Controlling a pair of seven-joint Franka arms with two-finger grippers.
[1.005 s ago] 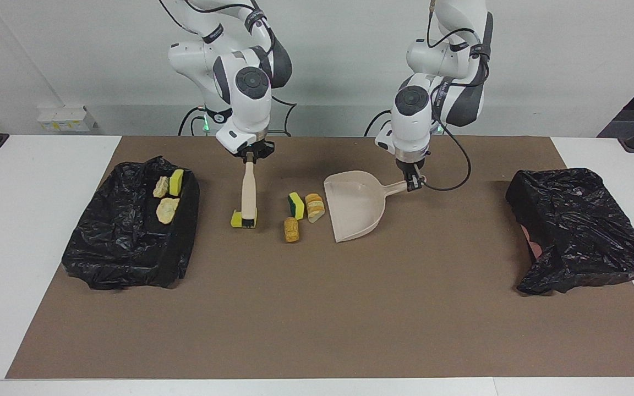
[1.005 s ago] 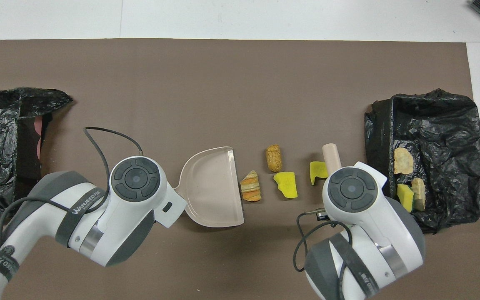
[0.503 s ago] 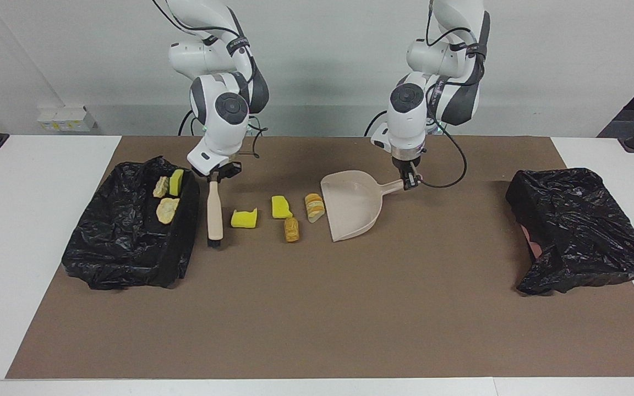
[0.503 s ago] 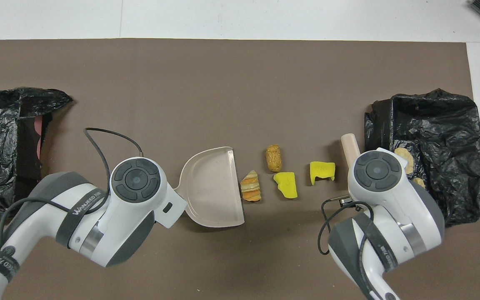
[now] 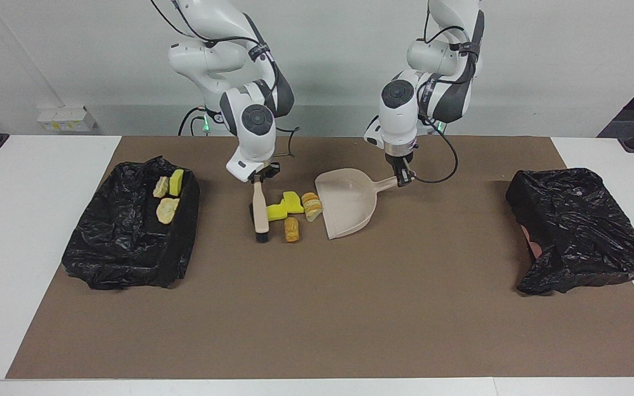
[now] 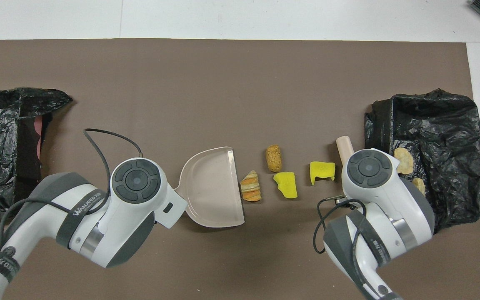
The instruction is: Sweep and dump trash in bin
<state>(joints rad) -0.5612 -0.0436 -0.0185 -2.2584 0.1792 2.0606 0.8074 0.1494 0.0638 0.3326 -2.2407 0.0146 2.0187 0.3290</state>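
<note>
Brush (image 5: 261,213) touches sponges (image 5: 285,207) facing; overhead shows gap.

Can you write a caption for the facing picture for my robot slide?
Right gripper pushes brush and yellow sponges toward dustpan held by left gripper.

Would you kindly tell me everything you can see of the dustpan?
The dustpan is beige and plastic-looking: a shallow scoop with raised side walls, a flat open lip and a short handle. It sits on the brown mat, empty, with its lip facing the right arm's end of the table. The left pincer is shut on its handle. A striped tan-orange lump lies right at the lip.
</note>
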